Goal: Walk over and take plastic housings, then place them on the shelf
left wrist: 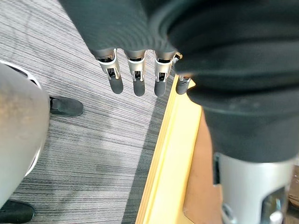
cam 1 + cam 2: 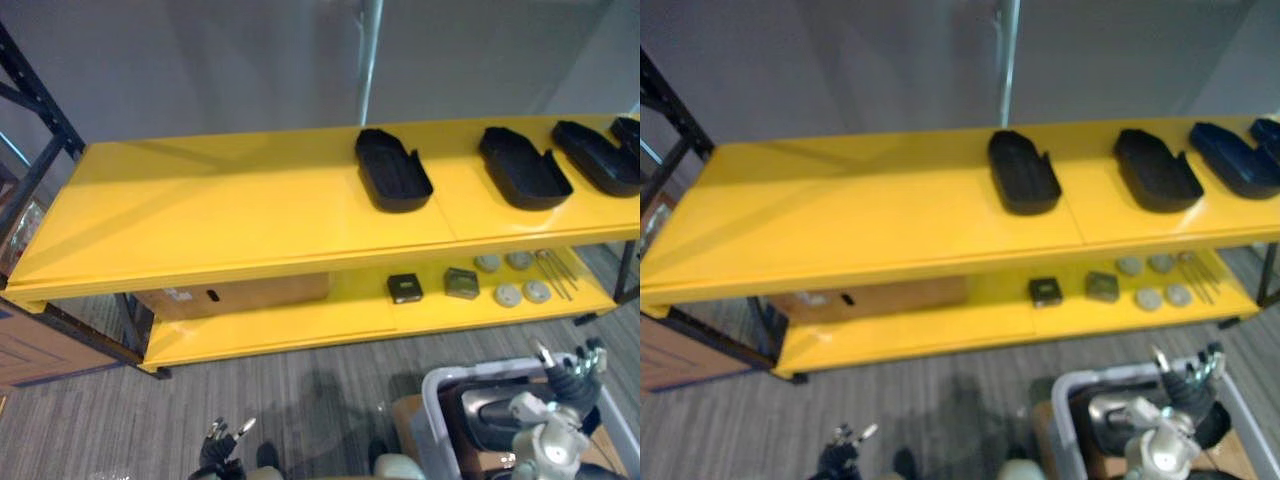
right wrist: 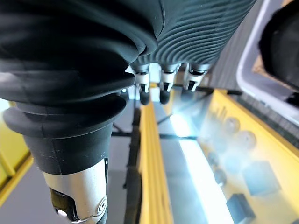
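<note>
Black oblong plastic housings [image 2: 392,170] lie on yellow metal shelf [image 2: 230,220]; more housings [image 2: 490,412] in white plastic bin [image 2: 432,400] by right hand [image 2: 572,385], fingers straight, empty. Left hand [image 2: 220,452] likewise slack, empty. Risk: fingers snag bin rim, smooth shell slips from shallow grasp.

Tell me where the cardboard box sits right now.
In the left eye view, the cardboard box sits on the lower yellow shelf, left of the small dark block.

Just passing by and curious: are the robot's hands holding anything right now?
Left hand: open, holding nothing.
Right hand: open, holding nothing.
</note>
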Tool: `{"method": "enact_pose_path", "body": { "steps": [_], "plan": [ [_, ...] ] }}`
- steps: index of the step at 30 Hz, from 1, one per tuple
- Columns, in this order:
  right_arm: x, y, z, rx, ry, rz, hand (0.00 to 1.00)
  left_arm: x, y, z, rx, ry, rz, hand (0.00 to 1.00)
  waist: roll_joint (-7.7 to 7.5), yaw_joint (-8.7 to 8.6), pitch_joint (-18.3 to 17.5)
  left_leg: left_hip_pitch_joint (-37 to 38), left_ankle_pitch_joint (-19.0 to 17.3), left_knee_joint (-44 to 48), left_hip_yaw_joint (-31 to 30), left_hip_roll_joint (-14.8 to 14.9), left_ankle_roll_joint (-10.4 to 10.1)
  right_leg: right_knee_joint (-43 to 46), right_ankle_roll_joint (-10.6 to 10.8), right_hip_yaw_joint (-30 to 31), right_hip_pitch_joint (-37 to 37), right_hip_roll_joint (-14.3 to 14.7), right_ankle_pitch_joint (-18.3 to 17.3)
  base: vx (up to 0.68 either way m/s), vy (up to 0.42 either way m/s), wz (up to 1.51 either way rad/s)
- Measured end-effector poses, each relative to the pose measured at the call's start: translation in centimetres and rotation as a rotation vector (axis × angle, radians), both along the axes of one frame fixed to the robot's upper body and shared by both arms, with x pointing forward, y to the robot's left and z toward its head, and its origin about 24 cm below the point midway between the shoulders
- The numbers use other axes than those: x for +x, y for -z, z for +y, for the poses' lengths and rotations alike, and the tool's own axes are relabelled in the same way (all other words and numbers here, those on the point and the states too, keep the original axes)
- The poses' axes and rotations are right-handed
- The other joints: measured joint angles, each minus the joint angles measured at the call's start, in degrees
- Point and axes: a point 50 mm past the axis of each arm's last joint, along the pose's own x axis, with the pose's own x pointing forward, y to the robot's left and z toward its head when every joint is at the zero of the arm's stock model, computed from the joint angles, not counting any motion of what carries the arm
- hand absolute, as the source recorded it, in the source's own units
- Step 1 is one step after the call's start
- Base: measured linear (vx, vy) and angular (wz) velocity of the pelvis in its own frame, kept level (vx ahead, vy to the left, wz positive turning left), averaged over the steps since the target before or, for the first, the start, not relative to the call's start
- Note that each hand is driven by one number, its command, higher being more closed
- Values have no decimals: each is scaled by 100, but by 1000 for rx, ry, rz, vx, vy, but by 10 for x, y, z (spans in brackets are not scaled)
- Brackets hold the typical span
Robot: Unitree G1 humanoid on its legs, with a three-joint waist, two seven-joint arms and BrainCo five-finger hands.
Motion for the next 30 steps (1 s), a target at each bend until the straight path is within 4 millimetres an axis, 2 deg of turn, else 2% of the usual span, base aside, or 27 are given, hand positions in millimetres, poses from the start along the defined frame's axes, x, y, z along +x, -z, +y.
{"method": "enact_pose_path", "body": {
  "steps": [5, 7, 11, 13, 14, 17, 19, 20, 22, 25, 27, 28, 29, 30],
  "plan": [
    [3, 1, 6, 12, -3, -13, 0, 2, 1, -8, 20, 178, 20, 0, 9, -3, -9, 84, -69, 1, 211, 5, 9, -56, 5, 210, -36, 16, 35, 31, 18, -23],
    [2, -1, 5, 10, 29, -16, 0, 10, 0, -15, 51, 338, 13, 0, 7, -25, -7, 186, -150, 4, 502, 20, -16, -42, 11, 496, -112, 42, 62, 49, 39, -57],
    [-5, -2, 2, -4, 63, -11, 0, 19, -1, -31, 56, 543, 2, 0, -18, -143, 2, 398, -296, 33, 999, 30, -39, -25, 37, 963, -197, 98, 180, 78, 49, -71],
    [-11, -11, 1, -31, 66, -37, 0, 22, -1, -43, 43, 633, -2, 0, -39, -356, 1, 538, -441, 55, 1363, 37, -78, -31, 63, 1321, -255, 144, 202, 73, 36, -78],
    [-12, -13, 0, -39, 67, -43, 0, 22, -1, -46, 40, 653, -1, 0, -63, -400, 14, 598, -511, 130, 1459, 49, -90, -30, 68, 1433, -256, 162, 205, 85, 37, -88],
    [-24, -22, -6, -81, 93, -69, 0, 30, -3, -58, 34, 730, -3, 0, -164, -603, 79, 574, -1002, 838, 1888, 238, -154, -31, 117, 1899, -314, 265, 255, 70, 17, -84],
    [-32, -28, -11, -116, 112, -85, 0, 36, -4, -67, 35, 776, -16, 0, -161, -780, 111, 552, -1344, 1294, 2105, 401, -201, -36, 145, 2109, -332, 349, 273, 22, 16, -62],
    [-37, -29, -14, -128, 124, -86, 0, 41, -6, -70, 39, 793, -20, 0, -153, -924, 111, 468, -1489, 1515, 2125, 475, -198, -47, 146, 2152, -342, 367, 274, 14, 18, -42],
    [-45, -28, -17, -126, 131, -79, 0, 52, -10, -77, 48, 829, -39, 0, -119, -1021, 124, 381, -1652, 1778, 2242, 558, -183, -51, 216, 2221, -458, 396, 340, 8, 35, -37],
    [-46, -27, -16, -128, 118, -73, 0, 68, -16, -86, 70, 872, -73, 0, -74, -1122, 181, 286, -1776, 1970, 2207, 560, -127, -48, 213, 2184, -488, 348, 357, -19, 42, -11],
    [-43, -29, -15, -134, 98, -94, 0, 69, -17, -89, 65, 876, -79, 0, -46, -1143, 214, 267, -1817, 2055, 2194, 546, -98, -44, 230, 2186, -493, 328, 366, -43, 43, 2],
    [-38, -31, -13, -137, 82, -114, 0, 69, -17, -92, 66, 884, -70, 0, -30, -1140, 226, 168, -1872, 2234, 1853, 510, -50, -40, 232, 2198, -522, 344, 364, -59, 22, -30],
    [-24, -36, -8, -141, 29, -152, 0, 65, -15, -91, 71, 866, -51, 0, -25, -1044, 239, -45, -1962, 2559, 803, 400, 61, 13, 240, 2373, -636, 401, 368, -62, 25, -41],
    [-20, -37, -7, -143, 12, -163, 0, 66, -15, -90, 73, 859, -51, 0, -20, -995, 250, -82, -2000, 2620, 583, 378, 80, 35, 246, 2426, -656, 418, 371, -74, 77, -76]
  ]
}}
